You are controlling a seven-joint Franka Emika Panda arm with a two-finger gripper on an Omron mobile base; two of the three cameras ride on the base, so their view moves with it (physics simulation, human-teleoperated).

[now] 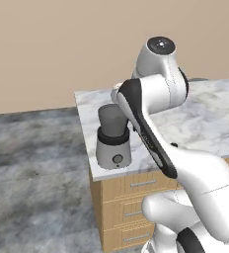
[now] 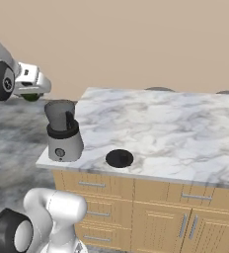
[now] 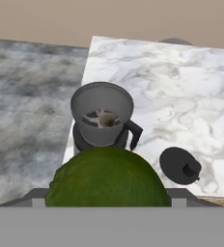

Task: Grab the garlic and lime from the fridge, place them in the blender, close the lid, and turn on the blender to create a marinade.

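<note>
My gripper point(image 3: 106, 198) is shut on the lime point(image 3: 106, 178), a dark green round fruit that fills the bottom of the hand view. The gripper point(image 2: 33, 95) hangs above and to the left of the blender point(image 2: 63, 138), with the lime point(image 2: 32, 97) showing green under the hand. The blender's dark grey jar point(image 3: 102, 113) stands open on its light grey base point(image 1: 114, 153). Inside the jar, the garlic point(image 3: 104, 118) lies at the bottom as a small pale tan bulb. The black lid point(image 3: 180, 165) lies flat on the counter right of the blender. The fridge is out of view.
The blender stands at the left front corner of a marble counter point(image 2: 175, 128) over wooden drawers point(image 2: 92, 185). Grey floor point(image 3: 27, 96) lies beyond the counter's left edge. My arm's white links point(image 1: 151, 128) rise just to the right of the blender in the left base view.
</note>
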